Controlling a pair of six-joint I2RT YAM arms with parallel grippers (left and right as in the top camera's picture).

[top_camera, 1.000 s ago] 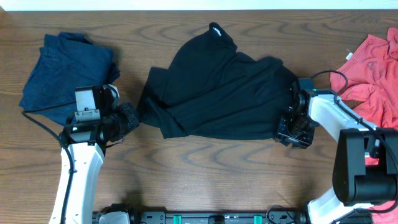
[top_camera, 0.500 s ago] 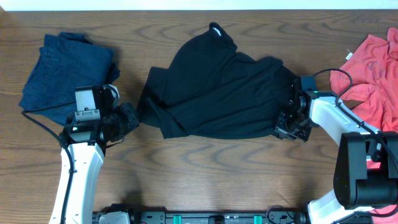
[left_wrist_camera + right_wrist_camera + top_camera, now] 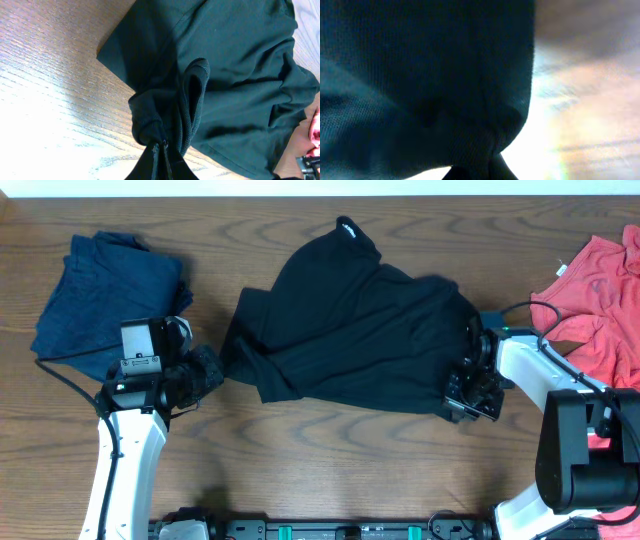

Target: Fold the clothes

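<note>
- Fabric of the black shirt (image 3: 350, 330) lies crumpled across the middle of the wooden table (image 3: 330, 470), with a small white logo (image 3: 346, 228) at its far end.
- The left gripper (image 3: 215, 370) sits at the shirt's left edge, raised above the table, with its jaws clamped together on a bunched fold of the black cloth.
- In the left wrist view that fold rises as a rounded loop just above the pinching fingertips of the left gripper (image 3: 161, 147), and the rest of the black shirt (image 3: 235, 65) spreads away in loose wrinkles.
- The right gripper (image 3: 458, 402) is at the shirt's lower right corner, with its jaws closed on the hem there.
- In the right wrist view the black shirt (image 3: 420, 75) fills about the left two thirds of the picture, dark and blurred, drawn down to a pinched point at the right gripper (image 3: 487, 167); bright table shows to the right.
- A navy-blue garment (image 3: 100, 295) lies in a rough pile at the table's far left, well apart from the shirt and partly behind the left arm.
- A coral-red garment (image 3: 600, 290) lies at the far right edge, partly out of view, just beside the right arm.
</note>
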